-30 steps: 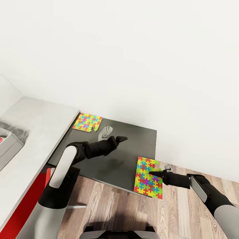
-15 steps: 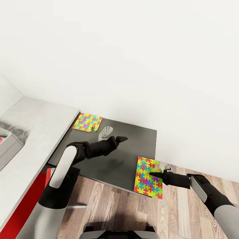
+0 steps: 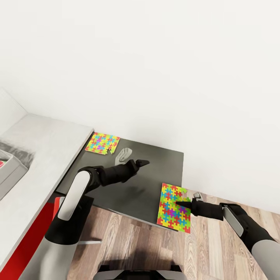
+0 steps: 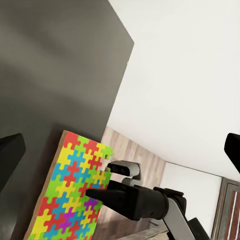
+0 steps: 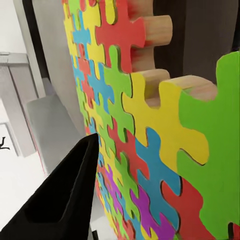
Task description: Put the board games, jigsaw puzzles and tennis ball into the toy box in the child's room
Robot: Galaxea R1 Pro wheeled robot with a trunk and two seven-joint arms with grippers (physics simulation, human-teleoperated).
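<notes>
Our right claw (image 3: 182,202) reaches over the near jigsaw puzzle (image 3: 174,207), one dark finger (image 5: 70,195) lying on its top face; we cannot tell whether it grips the mat. Our left claw (image 3: 142,162) hovers above the dark surface (image 3: 155,163) with its fingers parted, holding nothing.

At the far left, a light-grey toy box (image 3: 9,171) sits on the pale surface (image 3: 46,144); something red shows inside, too cropped to identify.

The near puzzle overhangs the dark surface's front corner, above wood-plank floor (image 3: 128,241). A second jigsaw puzzle (image 3: 102,143) lies flat by the white wall (image 3: 155,70).

Up close, the held-against mat has wooden edges and interlocking red, yellow, green and blue pieces.
</notes>
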